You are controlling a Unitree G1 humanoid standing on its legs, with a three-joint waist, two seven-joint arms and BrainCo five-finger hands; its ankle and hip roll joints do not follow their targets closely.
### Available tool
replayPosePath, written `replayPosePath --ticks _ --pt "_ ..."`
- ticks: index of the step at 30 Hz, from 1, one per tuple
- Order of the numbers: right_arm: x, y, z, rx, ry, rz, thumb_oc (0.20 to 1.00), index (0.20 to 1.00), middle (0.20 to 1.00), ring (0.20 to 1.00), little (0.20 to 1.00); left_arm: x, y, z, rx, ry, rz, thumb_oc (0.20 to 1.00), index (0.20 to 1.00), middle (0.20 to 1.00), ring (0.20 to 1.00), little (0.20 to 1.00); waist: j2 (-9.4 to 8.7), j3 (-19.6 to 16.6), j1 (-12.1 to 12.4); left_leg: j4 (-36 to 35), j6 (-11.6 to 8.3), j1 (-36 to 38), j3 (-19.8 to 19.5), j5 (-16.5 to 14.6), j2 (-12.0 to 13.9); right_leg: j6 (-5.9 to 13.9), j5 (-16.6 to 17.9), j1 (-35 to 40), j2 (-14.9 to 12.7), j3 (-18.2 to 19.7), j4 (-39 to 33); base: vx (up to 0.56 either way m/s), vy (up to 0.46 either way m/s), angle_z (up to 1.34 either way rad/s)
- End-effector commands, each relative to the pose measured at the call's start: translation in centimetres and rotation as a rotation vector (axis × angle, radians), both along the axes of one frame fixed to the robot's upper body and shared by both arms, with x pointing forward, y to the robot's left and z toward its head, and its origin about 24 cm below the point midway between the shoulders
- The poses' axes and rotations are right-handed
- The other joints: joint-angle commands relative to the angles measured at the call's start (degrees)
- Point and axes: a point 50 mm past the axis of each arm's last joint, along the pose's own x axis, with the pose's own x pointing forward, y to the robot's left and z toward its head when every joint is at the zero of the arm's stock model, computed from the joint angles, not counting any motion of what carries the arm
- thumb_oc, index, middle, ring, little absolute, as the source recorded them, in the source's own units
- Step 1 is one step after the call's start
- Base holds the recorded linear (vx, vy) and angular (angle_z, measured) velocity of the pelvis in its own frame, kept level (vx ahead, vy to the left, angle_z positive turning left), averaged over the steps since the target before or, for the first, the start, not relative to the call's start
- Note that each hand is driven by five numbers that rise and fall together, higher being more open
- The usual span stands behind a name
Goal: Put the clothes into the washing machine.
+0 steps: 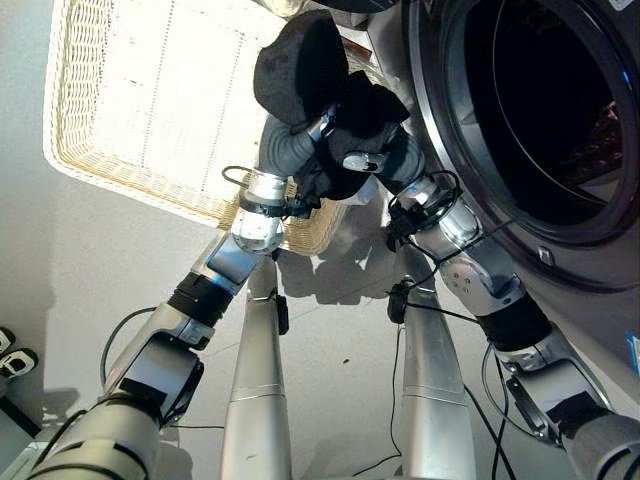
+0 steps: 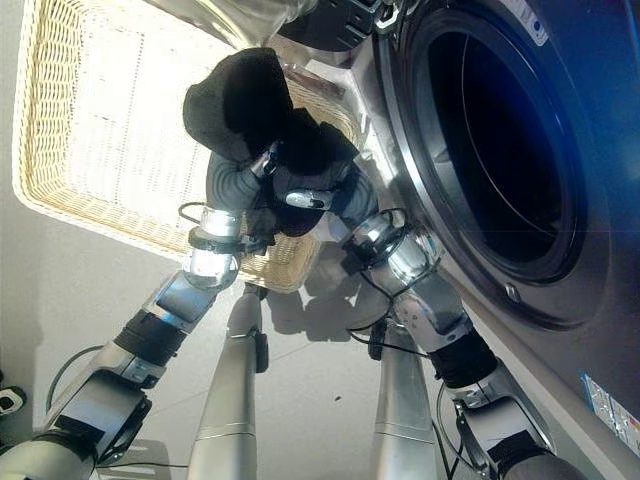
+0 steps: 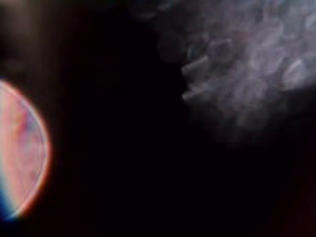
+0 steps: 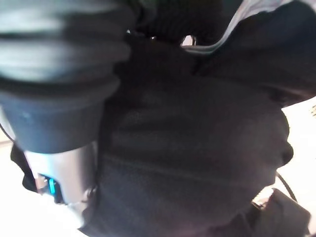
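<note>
Black bunched garment (image 1: 305, 70) wraps both robot hands (fingers hidden, grip unclear) beside washing machine (image 1: 540, 130).

Black garment (image 1: 305, 75): dark, soft cloth, bunched into a rounded lump, lifted clear of the floor. Upper part domes like a hood; lower folds hang loose and crumpled. Sits over the near right corner of the wicker basket (image 1: 100, 160), just beside the washing machine (image 2: 560, 300). In the right wrist view the cloth shows as broad dark folds (image 4: 197, 148).

Basket: pale woven wicker, rectangular, on the floor left of the machine.

Washing machine: front-loader, round door opening (image 1: 550, 110) dark inside, grey rim round it.
</note>
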Motion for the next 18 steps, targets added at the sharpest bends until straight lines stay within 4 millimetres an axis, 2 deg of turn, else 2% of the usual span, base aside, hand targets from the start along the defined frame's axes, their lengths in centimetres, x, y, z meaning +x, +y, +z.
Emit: replayPosePath --ticks 1,2,7,18 --pt "-3.4 3.6 0.9 -0.055 -0.096 0.216 0.517 0.517 0.517 0.517 0.517 -5.7 -3.9 3.9 0.069 -0.365 -0.209 0.2 0.2 0.2 0.2 0.2 1.25 1.6 0.3 -0.1 5.6 -0.6 -2.6 2.1 -3.9 4.69 3.1 2.2 0.3 -2.9 -1.2 0.0 -0.014 0.03" --pt "-3.4 3.6 0.9 -0.057 -0.1 0.219 0.2 0.2 0.2 0.2 0.2 -5.8 -3.9 3.9 0.073 -0.365 -0.212 0.2 0.2 0.2 0.2 0.2 1.21 1.6 0.3 -0.2 5.58 -0.6 -2.6 2.2 -3.9 4.69 3.1 2.3 0.2 -3.0 -1.3 0.0 0.0 0.0" --pt "-3.6 3.8 1.2 -0.024 -0.084 0.245 0.2 0.2 0.2 0.2 0.2 -6.0 -4.6 3.8 0.092 -0.384 -0.207 0.2 0.2 0.2 0.2 0.2 1.15 1.6 0.2 0.3 5.56 -0.9 -2.5 2.2 -3.7 4.67 3.0 2.2 0.3 -2.9 -0.9 0.0 0.0 0.0" --pt "-3.0 3.3 1.1 0.105 -0.009 0.242 0.2 0.2 0.2 0.2 0.2 -6.8 -4.3 3.6 0.018 -0.414 -0.282 0.2 0.2 0.2 0.2 0.2 1.25 1.6 0.3 0.3 5.63 -1.2 -2.6 2.3 -3.9 4.8 3.1 1.9 0.3 -2.8 -0.8 0.0 0.0 0.0"
